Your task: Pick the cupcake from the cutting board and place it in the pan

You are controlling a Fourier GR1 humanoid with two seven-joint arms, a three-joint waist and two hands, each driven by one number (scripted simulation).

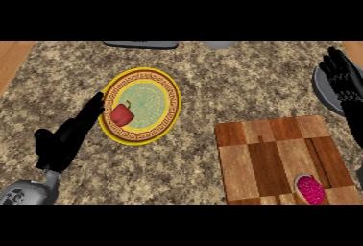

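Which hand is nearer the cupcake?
Right. The right hand is up past the board's far right corner, above the cupcake. The left hand is across the counter, beside the plate.

Plate [142, 106] sits left of the cutting board [280, 153] on the counter [234, 72], pepper [122, 115] on it. Cupcake [309, 189] on the board's near right part; pan [325, 89] behind the board's right end.

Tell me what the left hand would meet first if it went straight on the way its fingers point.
Probably the plate: the left hand points up and to the right, fingertips at the plate's rim. Just beyond lies the red pepper. Its height above the counter is unclear.
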